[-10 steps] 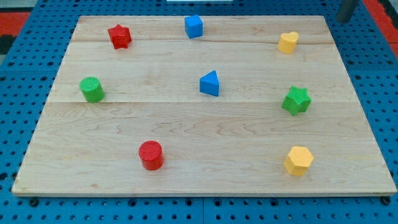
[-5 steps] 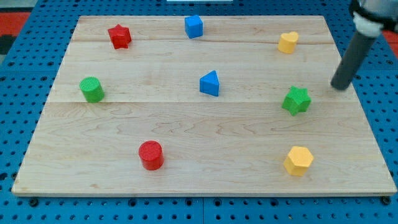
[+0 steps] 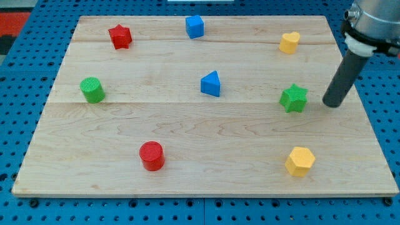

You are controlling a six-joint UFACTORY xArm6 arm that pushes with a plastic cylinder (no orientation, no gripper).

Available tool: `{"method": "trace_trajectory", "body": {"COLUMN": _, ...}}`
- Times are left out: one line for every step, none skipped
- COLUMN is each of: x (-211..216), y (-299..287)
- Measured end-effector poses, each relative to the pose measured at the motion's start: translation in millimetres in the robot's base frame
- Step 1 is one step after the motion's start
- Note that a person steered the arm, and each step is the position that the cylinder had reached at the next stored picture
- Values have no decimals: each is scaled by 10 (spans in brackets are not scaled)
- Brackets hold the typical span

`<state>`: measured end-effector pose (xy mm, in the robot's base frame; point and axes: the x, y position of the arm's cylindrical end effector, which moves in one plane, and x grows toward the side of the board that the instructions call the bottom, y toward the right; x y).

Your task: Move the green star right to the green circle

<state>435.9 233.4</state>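
Green star (image 3: 294, 99), my tip (image 3: 332, 104) just right

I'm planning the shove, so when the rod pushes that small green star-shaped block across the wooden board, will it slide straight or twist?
The green star-shaped block likely slides easily: it sits flat on the smooth wooden board. Its points may make it spin if my tip, just to the view's right, hits off-centre. Rolling seems unlikely.

A wooden board (image 3: 206, 156) lay on a blue pegboard table (image 3: 19, 94). Along the view's top sat a red star (image 3: 120, 36), a blue cube (image 3: 195, 26) and a yellow block (image 3: 289, 42). A blue triangle (image 3: 211, 84) stood near the middle. Toward the view's bottom were a red cylinder (image 3: 152, 155) and a yellow hexagon (image 3: 300, 161), well apart.
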Motion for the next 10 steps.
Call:
{"method": "trace_trajectory", "body": {"x": -53, "y": -776}}
{"method": "trace_trajectory", "body": {"x": -142, "y": -1329}}
{"method": "trace_trajectory", "body": {"x": -174, "y": -1329}}
{"method": "trace_trajectory", "body": {"x": -96, "y": -1240}}
{"method": "trace_trajectory", "body": {"x": -7, "y": -1303}}
{"method": "trace_trajectory", "body": {"x": 260, "y": -1232}}
{"method": "trace_trajectory", "body": {"x": 403, "y": -1169}}
{"method": "trace_trajectory", "body": {"x": 302, "y": -2374}}
{"method": "trace_trajectory", "body": {"x": 330, "y": -2923}}
{"method": "trace_trajectory", "body": {"x": 215, "y": -3096}}
